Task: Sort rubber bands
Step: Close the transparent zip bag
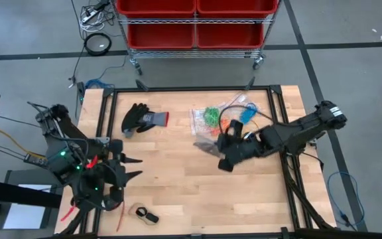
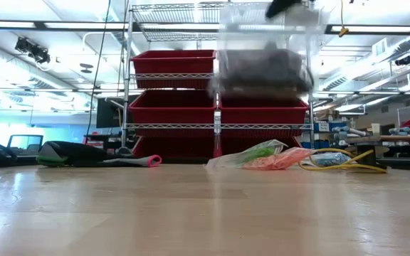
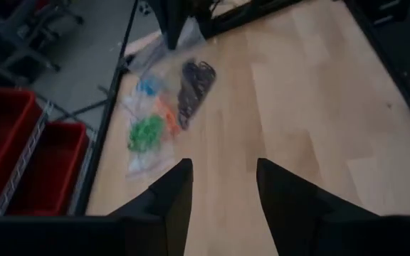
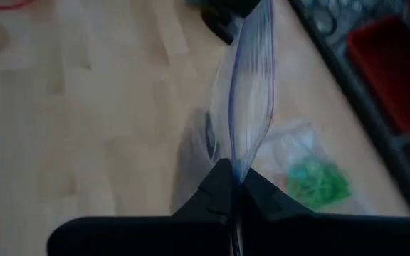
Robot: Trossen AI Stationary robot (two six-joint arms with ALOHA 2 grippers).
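My right gripper is over the table's middle right, shut on a clear zip bag that holds black rubber bands. Behind it on the table lie more clear bags with green, orange and blue rubber bands. The left wrist view shows the green bands and the held bag's black bands. My left gripper hangs open and empty over the table's near left, well apart from the bags. My right gripper pinches the bag's top edge by the zip strip between its two fingers, coming from above at a slant. The bag hangs below the fingers, lifted clear of the table. The black bands are gathered in its lower part.
A black and grey glove lies at the far left of the table. A small dark object sits near the front edge. A yellow cable lies by the bags. A wire shelf with red bins stands beyond the far edge.
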